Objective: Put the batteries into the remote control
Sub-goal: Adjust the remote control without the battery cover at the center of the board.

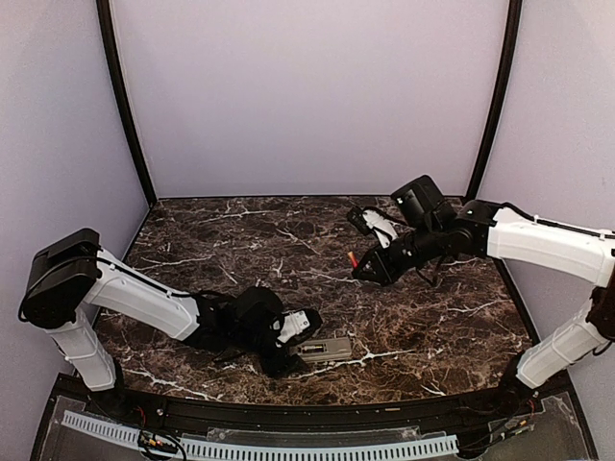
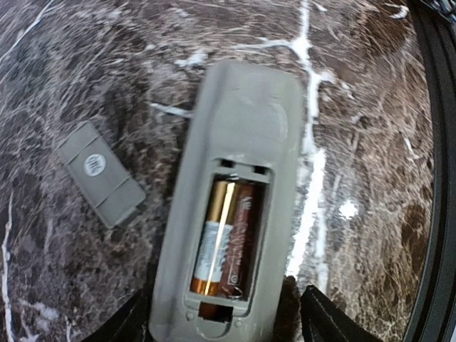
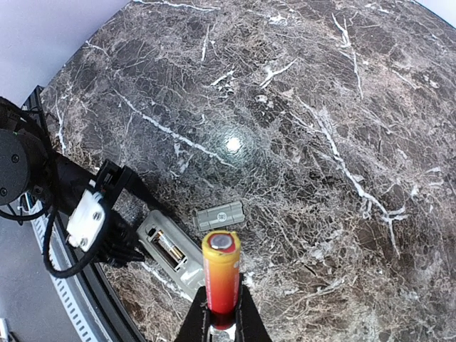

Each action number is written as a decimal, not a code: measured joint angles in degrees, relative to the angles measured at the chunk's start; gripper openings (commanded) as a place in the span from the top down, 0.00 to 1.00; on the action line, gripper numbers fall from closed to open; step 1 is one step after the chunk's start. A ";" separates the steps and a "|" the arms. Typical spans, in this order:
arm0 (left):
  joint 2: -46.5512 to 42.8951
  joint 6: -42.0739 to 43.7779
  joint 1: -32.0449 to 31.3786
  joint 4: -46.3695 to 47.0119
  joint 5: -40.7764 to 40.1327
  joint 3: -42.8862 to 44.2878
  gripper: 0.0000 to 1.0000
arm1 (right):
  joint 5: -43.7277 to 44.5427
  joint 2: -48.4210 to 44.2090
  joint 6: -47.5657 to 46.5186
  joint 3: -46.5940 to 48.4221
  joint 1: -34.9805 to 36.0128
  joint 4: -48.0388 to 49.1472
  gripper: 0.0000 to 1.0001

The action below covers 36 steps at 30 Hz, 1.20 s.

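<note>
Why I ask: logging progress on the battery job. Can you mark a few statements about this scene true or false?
1. The greyish-beige rectangular remote control lies back up, compartment open. True.
2. The small flat grey cover piece is clipped onto the remote. False: it lies apart, on the dark marble table.
3. The right claw holds a red-and-yellow cylindrical battery. True.
4. The compartment is empty. False: a gold-coloured battery lies inside.

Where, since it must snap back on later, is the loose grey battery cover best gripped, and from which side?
Pinch the cover across its two long edges, coming straight down from above. It lies flat on the table, thin and rectangular, apart from the remote, so there is likely room on both long sides.
</note>
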 measured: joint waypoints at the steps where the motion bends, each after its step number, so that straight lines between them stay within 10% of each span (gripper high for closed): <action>1: 0.04 1.27 -0.04 0.24 1.31 -0.11 0.37 | 0.00 0.46 -0.39 0.52 -0.17 -0.11 1.00; 13: 0.17 16.00 0.46 0.11 8.98 -0.81 0.57 | -0.09 4.35 -4.04 3.17 -1.46 -1.68 1.00; 36: 1.60 34.64 1.51 -3.37 16.57 1.55 0.61 | -2.89 8.46 -7.37 3.13 -3.76 -1.53 1.00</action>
